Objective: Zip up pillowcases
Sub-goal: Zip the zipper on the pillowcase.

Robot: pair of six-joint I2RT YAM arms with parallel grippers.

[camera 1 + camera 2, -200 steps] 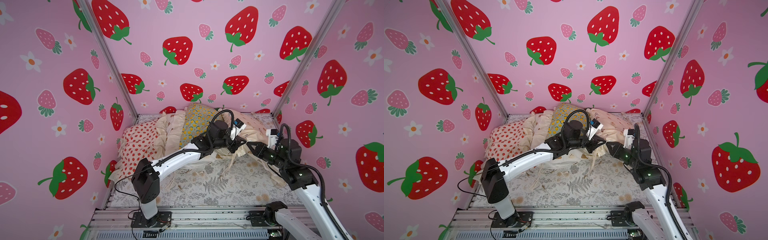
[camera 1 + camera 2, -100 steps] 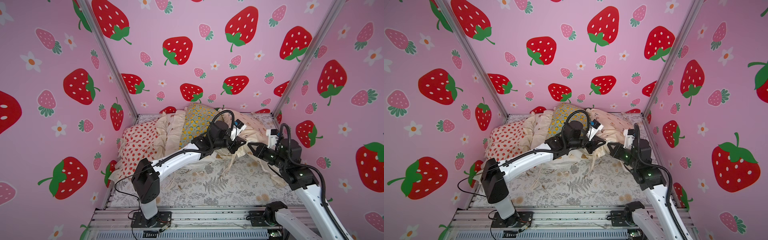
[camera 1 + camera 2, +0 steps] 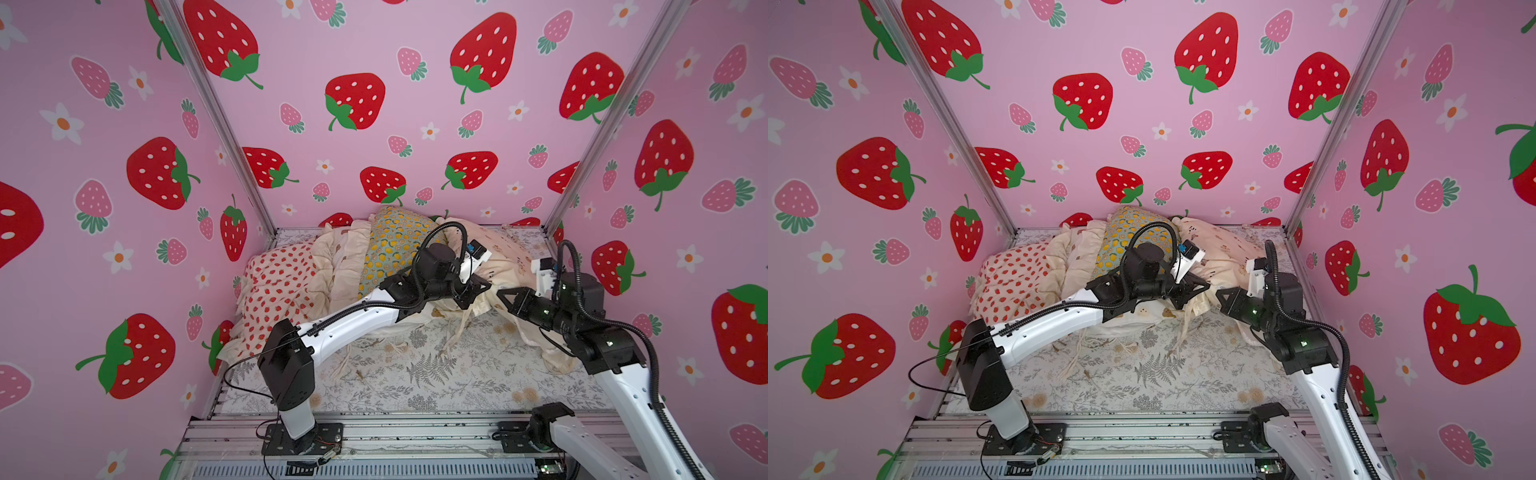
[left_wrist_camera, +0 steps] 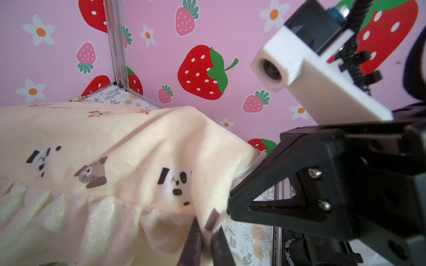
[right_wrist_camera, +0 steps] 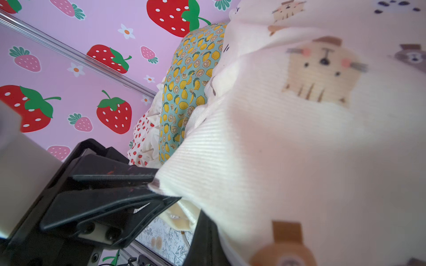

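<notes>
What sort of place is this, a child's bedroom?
Probably not: it looks like a small test booth for robots. Strawberry-print walls meet at bare metal posts, two robot arms are bolted to a metal rail, and pillows are piled on a fern-print sheet.

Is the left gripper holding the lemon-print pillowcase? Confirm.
No, the left gripper pinches the cream animal-print pillowcase, not the lemon-print pillowcase.

Light was bright and even in both top views, with only faint shadows under my left arm [image 3: 353, 320] on the fern sheet [image 3: 436, 374]. The pink walls [image 3: 374, 50] bowed toward the frame edges. Close to my right wrist lens the tiny-bear pillowcase [image 5: 299, 115] looked pale and blurred. In the left wrist view my left gripper [image 4: 205, 226] was smeared.
</notes>
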